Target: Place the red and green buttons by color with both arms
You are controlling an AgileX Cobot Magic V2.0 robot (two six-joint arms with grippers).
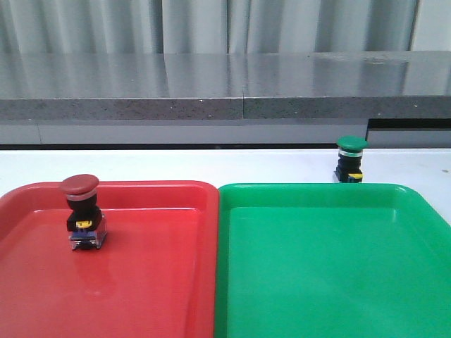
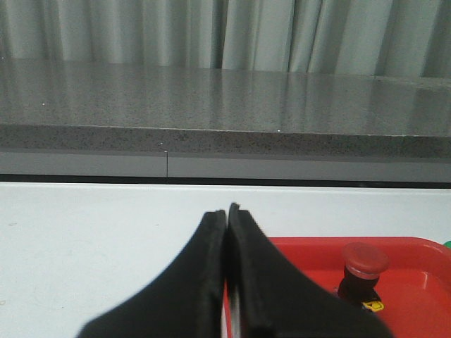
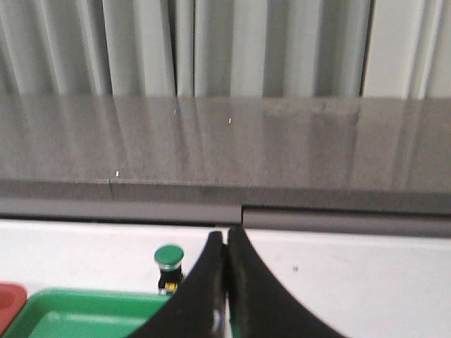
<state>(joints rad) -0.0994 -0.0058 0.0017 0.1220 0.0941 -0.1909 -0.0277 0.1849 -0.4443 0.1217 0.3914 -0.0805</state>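
Observation:
The red button (image 1: 83, 211) stands upright inside the red tray (image 1: 162, 282), near its far left. It also shows in the left wrist view (image 2: 364, 271). The green button (image 1: 350, 160) stands on the white table just behind the green tray (image 1: 331, 274), outside it. It also shows in the right wrist view (image 3: 169, 266). My left gripper (image 2: 226, 213) is shut and empty, off to the side of the red button. My right gripper (image 3: 225, 234) is shut and empty, beside the green button and apart from it. Neither gripper shows in the front view.
The red and green trays lie side by side at the front of the white table (image 1: 211, 165). A grey stone ledge (image 1: 211, 84) and pale curtains run along the back.

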